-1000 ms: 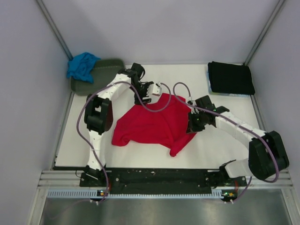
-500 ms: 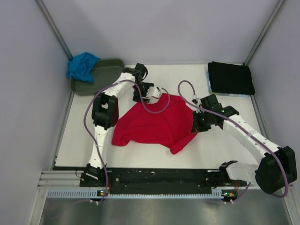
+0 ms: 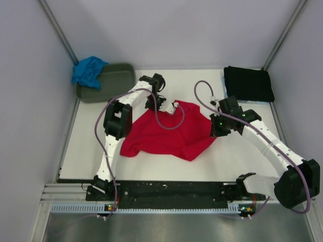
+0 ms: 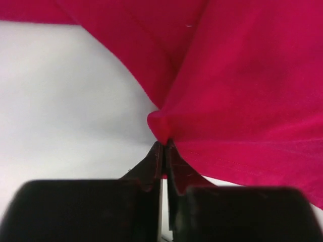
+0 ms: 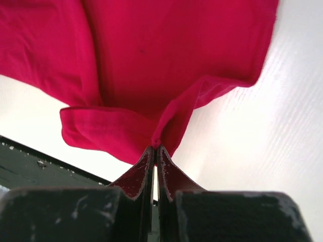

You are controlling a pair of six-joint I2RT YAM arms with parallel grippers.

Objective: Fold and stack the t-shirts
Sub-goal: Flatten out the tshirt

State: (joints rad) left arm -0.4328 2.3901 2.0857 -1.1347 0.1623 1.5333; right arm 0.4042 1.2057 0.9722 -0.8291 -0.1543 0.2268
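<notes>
The red t-shirt [image 3: 169, 133] lies rumpled in the middle of the white table [image 3: 237, 156]. My left gripper [image 3: 166, 106] is shut on a pinch of its far edge; the cloth [image 4: 227, 96] bunches at the left gripper's tips [image 4: 164, 144]. At the shirt's right edge my right gripper [image 3: 214, 132] is also shut on a pinch, with the fabric [image 5: 166, 60] hanging from the right gripper's tips [image 5: 154, 147]. A black t-shirt [image 3: 248, 83] lies folded at the far right corner. A turquoise t-shirt [image 3: 88, 70] sits crumpled at the far left.
A grey-green oval tub [image 3: 108, 80] stands at the far left under the turquoise shirt. Grey walls enclose the table on three sides. A black rail [image 3: 171, 191] runs along the near edge between the arm bases.
My left gripper went from open to shut on the red shirt's far edge. The right arm drew back to the right with its pinch, spreading the shirt.
</notes>
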